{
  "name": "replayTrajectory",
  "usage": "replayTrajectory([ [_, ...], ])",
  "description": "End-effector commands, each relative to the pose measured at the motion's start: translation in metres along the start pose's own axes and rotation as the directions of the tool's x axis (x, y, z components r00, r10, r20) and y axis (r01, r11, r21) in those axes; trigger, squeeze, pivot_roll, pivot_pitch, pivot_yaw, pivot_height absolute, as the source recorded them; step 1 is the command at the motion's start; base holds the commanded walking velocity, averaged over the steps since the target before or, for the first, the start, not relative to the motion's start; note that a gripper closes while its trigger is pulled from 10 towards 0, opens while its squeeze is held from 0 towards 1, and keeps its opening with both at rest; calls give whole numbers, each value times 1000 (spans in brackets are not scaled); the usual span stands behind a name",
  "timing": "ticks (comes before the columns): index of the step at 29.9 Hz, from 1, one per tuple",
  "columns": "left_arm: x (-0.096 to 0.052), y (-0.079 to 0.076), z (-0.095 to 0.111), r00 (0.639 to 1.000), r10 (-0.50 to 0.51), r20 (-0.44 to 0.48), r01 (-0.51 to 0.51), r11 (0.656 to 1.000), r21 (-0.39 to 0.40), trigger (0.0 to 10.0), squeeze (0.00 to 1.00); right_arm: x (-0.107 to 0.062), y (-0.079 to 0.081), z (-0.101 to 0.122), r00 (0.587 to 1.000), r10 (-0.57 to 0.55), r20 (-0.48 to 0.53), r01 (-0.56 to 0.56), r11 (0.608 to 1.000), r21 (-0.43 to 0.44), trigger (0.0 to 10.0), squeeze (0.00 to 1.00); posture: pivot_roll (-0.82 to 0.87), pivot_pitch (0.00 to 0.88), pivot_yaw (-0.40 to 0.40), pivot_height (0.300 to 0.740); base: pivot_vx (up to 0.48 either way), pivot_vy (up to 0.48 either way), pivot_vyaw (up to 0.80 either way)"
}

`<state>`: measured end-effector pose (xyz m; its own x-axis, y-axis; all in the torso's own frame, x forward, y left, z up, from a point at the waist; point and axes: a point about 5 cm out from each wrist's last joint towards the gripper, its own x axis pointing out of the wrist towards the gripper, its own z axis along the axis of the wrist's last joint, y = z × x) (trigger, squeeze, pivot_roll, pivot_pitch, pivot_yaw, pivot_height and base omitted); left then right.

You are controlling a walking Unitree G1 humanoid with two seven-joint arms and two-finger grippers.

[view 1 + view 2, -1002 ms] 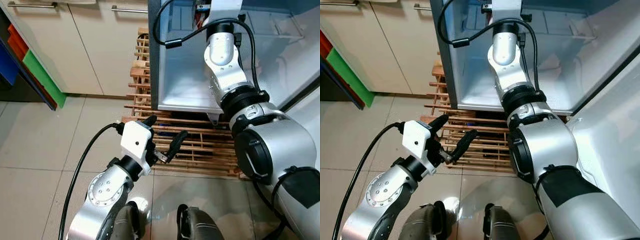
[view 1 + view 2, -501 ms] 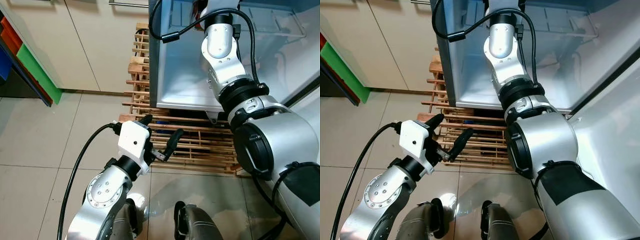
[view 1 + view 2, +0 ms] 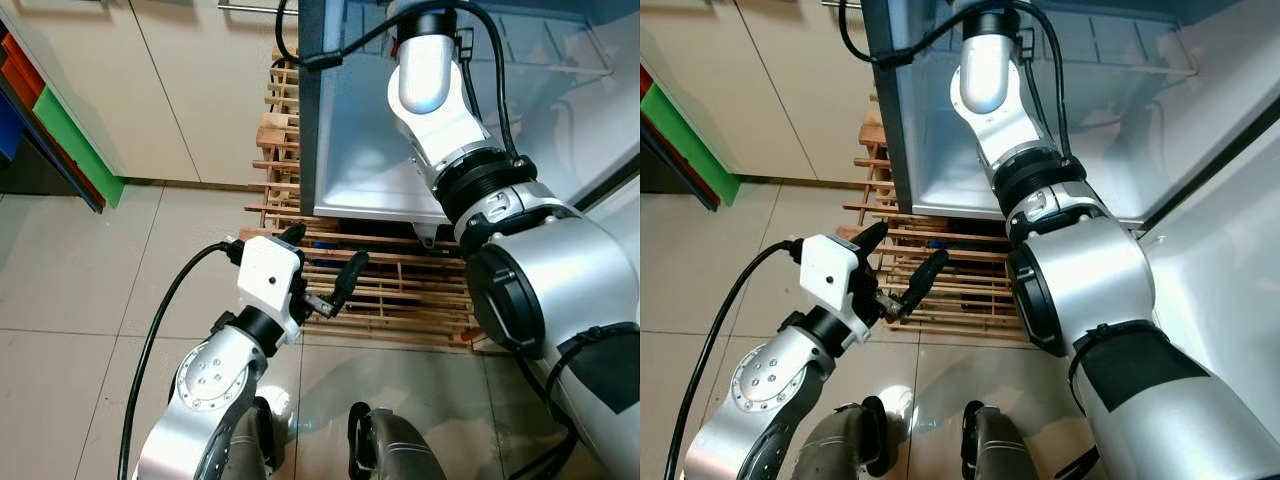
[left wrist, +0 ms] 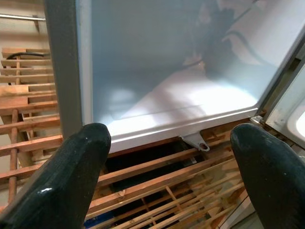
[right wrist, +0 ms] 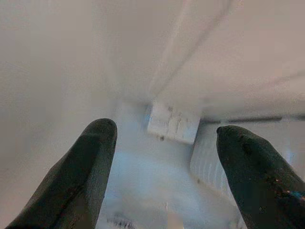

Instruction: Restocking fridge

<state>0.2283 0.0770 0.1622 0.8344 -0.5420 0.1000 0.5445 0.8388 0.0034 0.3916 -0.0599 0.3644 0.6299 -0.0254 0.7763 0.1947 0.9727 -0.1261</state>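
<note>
Ahead, open fridge [image 3: 370, 150] on a wooden pallet [image 3: 400, 290], right gripper [image 5: 162, 176] inside its pale compartment, fingers spread and holding nothing, left gripper [image 3: 322, 272] low before the pallet, fingers [image 4: 71, 176] parted, nothing between them

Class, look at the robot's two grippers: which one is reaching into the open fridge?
The right gripper: its arm stretches up into the fridge. The left gripper hangs low outside, over the wooden pallet.
</note>
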Motion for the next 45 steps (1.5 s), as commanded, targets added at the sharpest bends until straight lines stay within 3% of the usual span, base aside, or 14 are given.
replayTrajectory([
  [1,2,-2,-2,1000,-13,0,13,1000,-5,10000,0,-3,1,5,998,-11,54,9,999,31,10000,0,106,266,-43,732,0,0,0],
  [5,6,-2,-2,1000,-17,7,17,1000,-7,10000,0,-10,-2,-1,999,-34,37,31,997,75,10000,0,84,261,-48,732,0,0,0],
  [9,9,-2,-1,1000,-20,17,20,1000,-13,10000,0,-31,-5,-20,997,-53,-54,61,986,156,10000,0,73,259,-50,732,0,0,0],
  [10,11,-3,-1,1000,-22,21,22,1000,-15,10000,0,-45,-10,-30,992,-76,-99,91,983,161,10000,0,65,255,-54,732,0,0,0],
  [17,13,-2,-1,999,-25,31,26,999,-27,10000,0,-61,-18,-36,984,-108,-145,132,976,171,10000,0,53,251,-50,732,0,0,0],
  [22,18,-2,8,994,-23,109,26,999,-20,10000,0,-70,-22,-38,967,-108,-230,156,966,205,10000,0,51,248,-56,732,0,0,0],
  [25,20,-1,21,983,-15,181,11,1000,21,10000,0,-73,-24,-41,958,-110,-264,167,965,204,10000,0,53,247,-60,732,0,0,0],
  [29,22,0,27,978,-10,206,2,999,41,10000,0,-75,-25,-44,949,-101,-298,167,965,204,10000,0,54,247,-61,732,0,0,0],
  [36,22,-1,24,981,-20,195,14,999,36,10000,0,-71,-25,-49,936,-86,-341,158,969,191,10000,0,59,251,-59,732,0,0,0],
  [45,19,-2,22,984,-12,179,7,999,32,10000,0,-49,-22,-55,930,-56,-363,111,985,131,10000,0,89,261,-67,732,0,0,0],
])
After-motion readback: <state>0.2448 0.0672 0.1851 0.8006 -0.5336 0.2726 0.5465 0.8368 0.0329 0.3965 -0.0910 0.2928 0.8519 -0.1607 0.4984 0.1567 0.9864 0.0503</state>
